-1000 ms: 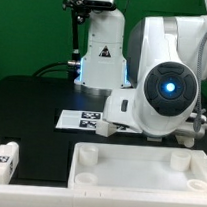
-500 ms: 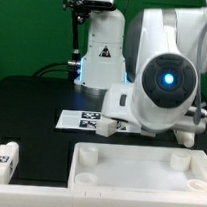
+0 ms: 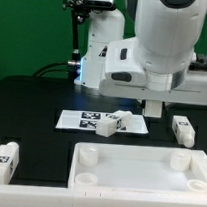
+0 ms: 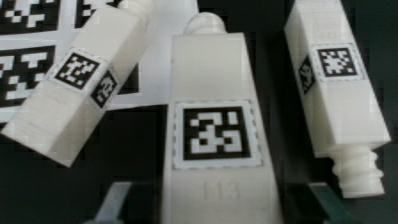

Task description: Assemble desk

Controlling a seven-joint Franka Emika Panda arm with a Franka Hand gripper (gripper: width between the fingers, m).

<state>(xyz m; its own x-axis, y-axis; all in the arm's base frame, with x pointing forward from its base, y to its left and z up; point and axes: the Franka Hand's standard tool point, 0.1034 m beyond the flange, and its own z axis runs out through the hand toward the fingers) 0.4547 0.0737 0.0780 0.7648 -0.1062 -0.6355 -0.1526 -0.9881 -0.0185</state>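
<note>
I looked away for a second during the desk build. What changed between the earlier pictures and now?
The arm swung: its blue-lit joint rose out of the exterior view, and the gripper now grips the middle leg. The tabletop, the leg lying on the marker board and the leg at the exterior view's left stayed put.

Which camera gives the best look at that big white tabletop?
The exterior view. The tabletop lies across the foreground there, with its raised rim and four corner sockets plain to see, though a white barrier stands in front of its near edge. The wrist view shows none of it: only three desk legs and a corner of the marker board.
</note>
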